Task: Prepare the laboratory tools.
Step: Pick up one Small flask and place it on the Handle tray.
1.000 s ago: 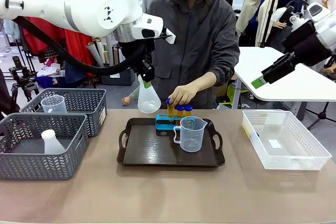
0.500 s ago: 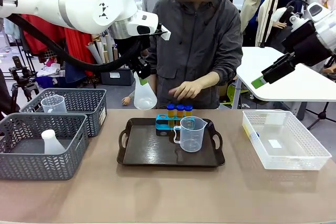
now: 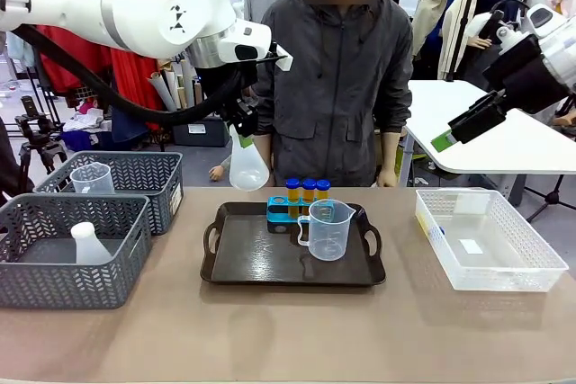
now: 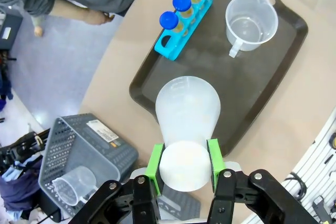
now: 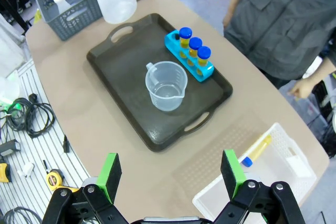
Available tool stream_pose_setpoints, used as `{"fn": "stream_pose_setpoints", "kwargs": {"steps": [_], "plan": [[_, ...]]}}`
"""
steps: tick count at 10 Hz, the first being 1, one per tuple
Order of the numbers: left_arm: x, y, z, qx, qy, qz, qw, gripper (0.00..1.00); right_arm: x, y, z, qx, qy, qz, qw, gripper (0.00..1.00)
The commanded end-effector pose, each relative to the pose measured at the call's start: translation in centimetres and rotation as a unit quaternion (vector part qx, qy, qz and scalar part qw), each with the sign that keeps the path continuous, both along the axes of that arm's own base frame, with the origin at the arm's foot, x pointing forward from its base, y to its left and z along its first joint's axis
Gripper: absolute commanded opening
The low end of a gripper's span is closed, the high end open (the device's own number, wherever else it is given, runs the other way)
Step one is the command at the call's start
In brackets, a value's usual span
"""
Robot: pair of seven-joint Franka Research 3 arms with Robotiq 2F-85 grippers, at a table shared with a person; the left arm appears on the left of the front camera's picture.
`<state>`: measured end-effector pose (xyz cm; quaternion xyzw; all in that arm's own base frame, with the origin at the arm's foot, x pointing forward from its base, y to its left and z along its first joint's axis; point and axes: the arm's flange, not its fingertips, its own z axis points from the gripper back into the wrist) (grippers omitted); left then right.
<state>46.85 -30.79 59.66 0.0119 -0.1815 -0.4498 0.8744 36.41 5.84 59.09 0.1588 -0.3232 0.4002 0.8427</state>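
Note:
My left gripper is shut on the neck of a translucent white conical flask, which hangs above the table just left of the black tray's far corner. In the left wrist view the green pads clamp the flask over the tray's edge. On the tray stand a clear handled beaker and a blue rack with three blue-capped tubes of yellow liquid. My right gripper is raised at the right, open and empty, its fingers spread wide.
Two grey mesh baskets at the left hold another flask and another beaker. A clear bin at the right holds one capped tube. The person stands behind the table with arms down.
The person's hand left the tubes and dropped to the side. My left gripper shifted the flask slightly left, then held still.

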Motion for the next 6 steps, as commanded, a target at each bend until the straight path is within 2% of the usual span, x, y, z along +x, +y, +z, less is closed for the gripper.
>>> {"fn": "stream_pose_setpoints", "kwargs": {"steps": [1,4,5,6], "plan": [[0.05,0.11,0.27,-0.001,-0.006,0.0,1.0,0.0,0.12,0.04,0.06,0.013,0.001,0.004,1.0,1.0],[0.05,0.11,0.27,-0.001,-0.006,0.0,1.0,0.0,0.12,0.04,0.06,0.013,0.001,0.004,1.0,1.0],[0.01,0.0,-0.02,0.0,0.0,0.0,1.0,0.0,0.12,0.04,0.06,0.013,0.001,0.004,1.0,1.0],[0.64,-0.09,-0.49,0.018,0.022,0.004,1.0,0.0,0.12,0.04,0.06,0.013,0.001,0.004,1.0,1.0]]}}
